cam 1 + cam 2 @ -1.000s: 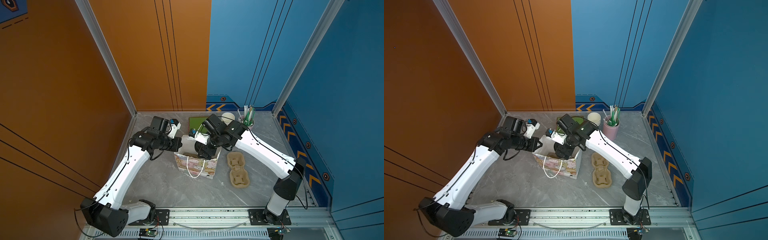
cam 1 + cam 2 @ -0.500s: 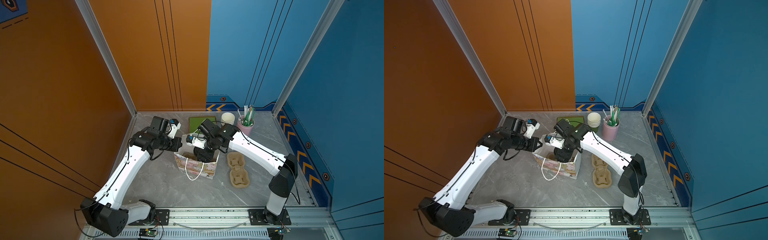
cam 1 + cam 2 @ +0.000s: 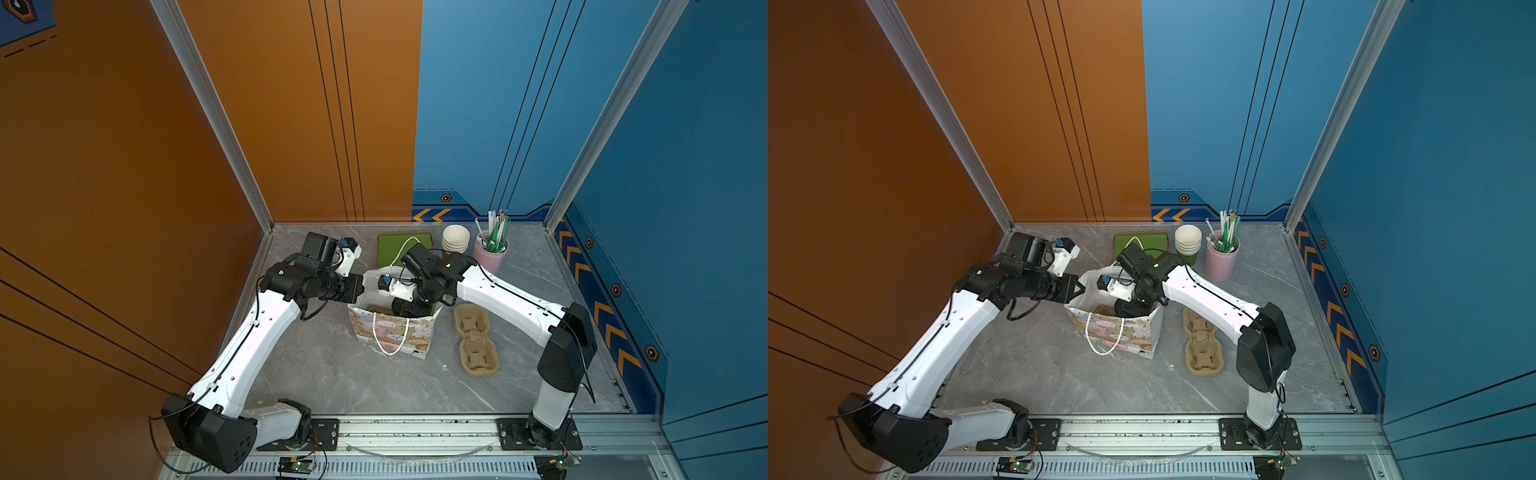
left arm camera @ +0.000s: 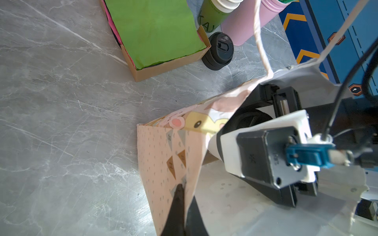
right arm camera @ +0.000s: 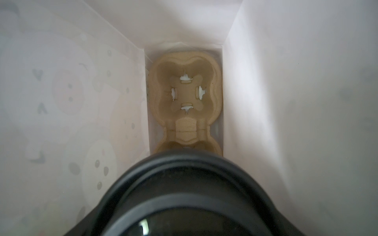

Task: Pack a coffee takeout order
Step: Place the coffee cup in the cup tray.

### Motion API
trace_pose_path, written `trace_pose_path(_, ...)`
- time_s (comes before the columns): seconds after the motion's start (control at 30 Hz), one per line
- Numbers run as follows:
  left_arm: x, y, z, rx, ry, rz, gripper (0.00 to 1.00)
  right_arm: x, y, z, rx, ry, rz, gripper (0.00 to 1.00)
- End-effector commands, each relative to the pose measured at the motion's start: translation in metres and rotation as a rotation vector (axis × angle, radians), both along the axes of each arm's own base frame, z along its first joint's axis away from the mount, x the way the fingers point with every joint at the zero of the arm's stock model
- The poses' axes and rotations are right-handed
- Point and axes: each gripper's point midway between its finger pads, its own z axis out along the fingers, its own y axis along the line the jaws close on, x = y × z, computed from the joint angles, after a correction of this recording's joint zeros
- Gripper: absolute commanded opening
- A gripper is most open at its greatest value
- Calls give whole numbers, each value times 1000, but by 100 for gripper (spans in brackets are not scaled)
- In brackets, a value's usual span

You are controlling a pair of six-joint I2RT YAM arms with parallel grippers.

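Observation:
A patterned paper bag (image 3: 395,336) stands open in the middle of the table. My left gripper (image 4: 185,190) is shut on the bag's side rim (image 4: 163,155), one finger outside the paper and one inside. My right gripper (image 3: 409,307) reaches down into the bag's mouth. In the right wrist view a round black lid (image 5: 188,194) fills the space between its jaws; the cup under the lid and the fingers are hidden. Below it, on the bag's floor, lies a beige carrier (image 5: 186,102) with an empty socket. Green napkins (image 3: 405,249) lie in a cardboard box behind the bag.
A second beige carrier (image 3: 476,338) lies on the table right of the bag. At the back stand a stack of paper cups (image 3: 456,239) and a pink tin of straws (image 3: 490,253). Spare black lids (image 4: 217,51) sit beside the napkin box.
My right arm has lowered its gripper, with the lidded cup, down into the opening. The left arm has kept still on the rim.

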Motion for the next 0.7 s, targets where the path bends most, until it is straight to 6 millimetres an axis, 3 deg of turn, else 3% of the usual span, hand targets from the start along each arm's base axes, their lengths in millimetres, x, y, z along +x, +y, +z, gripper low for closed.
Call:
trace_pose_path(0.0,8,-2,12,-1,-48,-9,0,0,1,-5,5,6,23,85)
trace_pose_path(0.67,10,-2,15,-5,-55,-10,0,-2,-1,-25,-77,10,51,87)
